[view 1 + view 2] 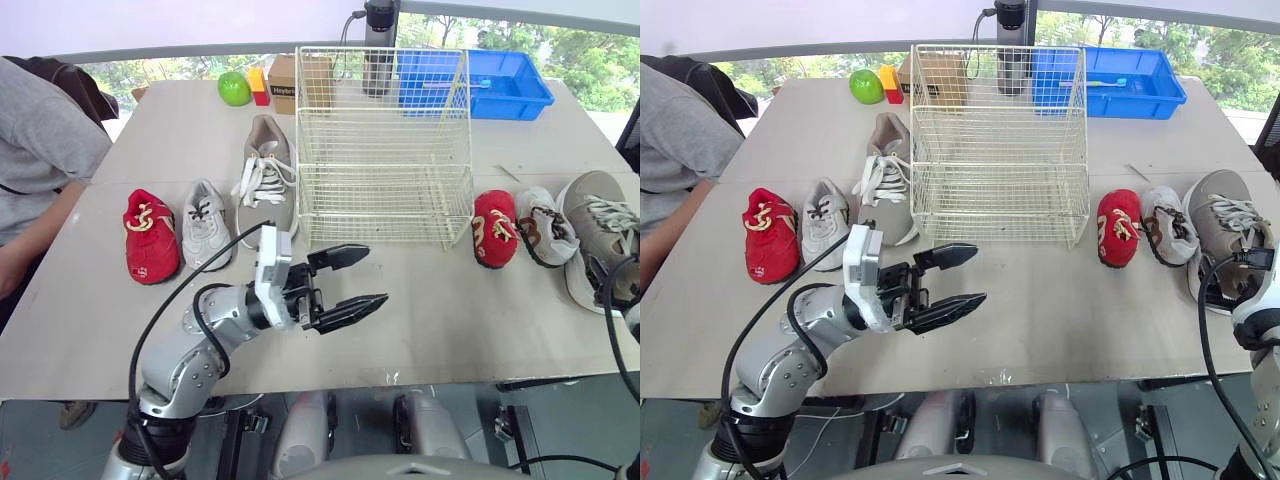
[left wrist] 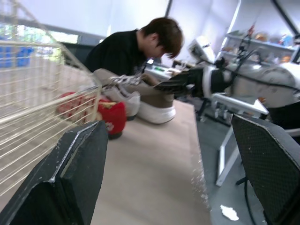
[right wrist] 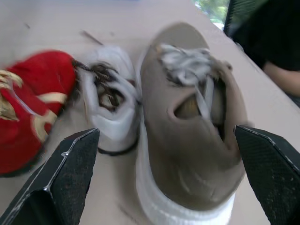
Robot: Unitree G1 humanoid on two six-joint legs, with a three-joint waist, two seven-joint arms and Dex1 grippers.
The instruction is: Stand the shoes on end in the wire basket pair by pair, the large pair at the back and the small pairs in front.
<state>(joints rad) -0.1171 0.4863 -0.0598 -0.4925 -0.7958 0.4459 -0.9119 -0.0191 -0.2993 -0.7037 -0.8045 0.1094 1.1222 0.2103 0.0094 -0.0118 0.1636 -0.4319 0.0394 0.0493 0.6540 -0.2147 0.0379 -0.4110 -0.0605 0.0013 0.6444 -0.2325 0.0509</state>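
An empty white wire basket (image 1: 385, 150) stands at the middle of the table. To its left lie a small red shoe (image 1: 150, 235), a small white shoe (image 1: 207, 222) and a large taupe shoe (image 1: 268, 175). To its right lie their mates: a red shoe (image 1: 494, 228), a white shoe (image 1: 545, 226) and a large taupe shoe (image 3: 187, 122). My left gripper (image 1: 350, 280) is open and holds nothing, over the bare table in front of the basket. My right gripper (image 3: 168, 173) is open just above the right taupe shoe, one finger on each side of it.
A blue bin (image 1: 500, 80), a dark bottle (image 1: 379, 45), a cardboard box (image 1: 295, 82), a green apple (image 1: 234, 88) and small blocks (image 1: 259, 85) line the table's back. One person (image 1: 40, 150) sits at the left edge; another (image 2: 136, 44) sits at the right.
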